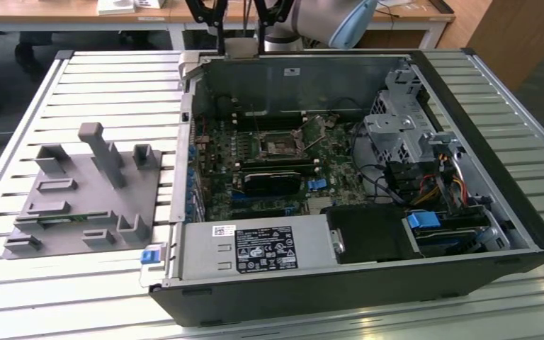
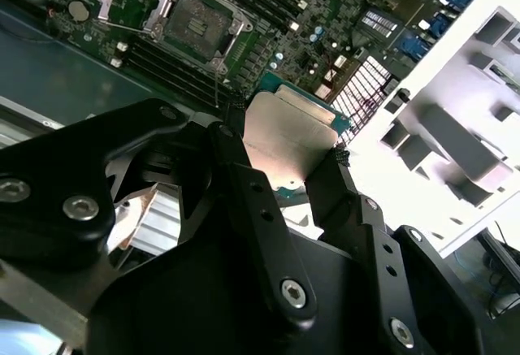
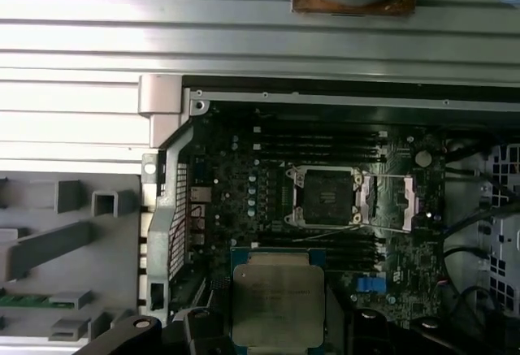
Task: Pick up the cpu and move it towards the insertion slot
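Second wrist view gave us the clearest look at the grip: the end effector [image 2: 280, 172] was closed on the cpu [image 2: 288, 140], its two dark fingers [image 2: 236, 168] pressing on opposite edges of the chip, whose silvery lid and green border stood out between them. First wrist view showed the same chip [image 3: 278, 305] held flat, its metal top facing the camera, hanging above the motherboard [image 3: 244, 168] inside the open computer case [image 1: 499, 170].

We judged that the pick-up was already done and that the carrying step was under way. The insertion slot [image 3: 323, 196] lay apart from the chip, with rows of long black memory slots [image 3: 325, 249] between the two, and its load frame [image 3: 410, 196] was swung open to one side, leaving the dark square socket bare. In the exterior view we found that socket [image 1: 282, 146] near the middle of the board, and the grey fixture block [image 1: 88, 191] on the slatted worktop [image 1: 111, 78] at the exterior view's left.

As we read it, what remained called for bringing the chip over the socket while keeping it level and square to the frame, since the corners would have to line up closely and the open load frame stood just beside the path.
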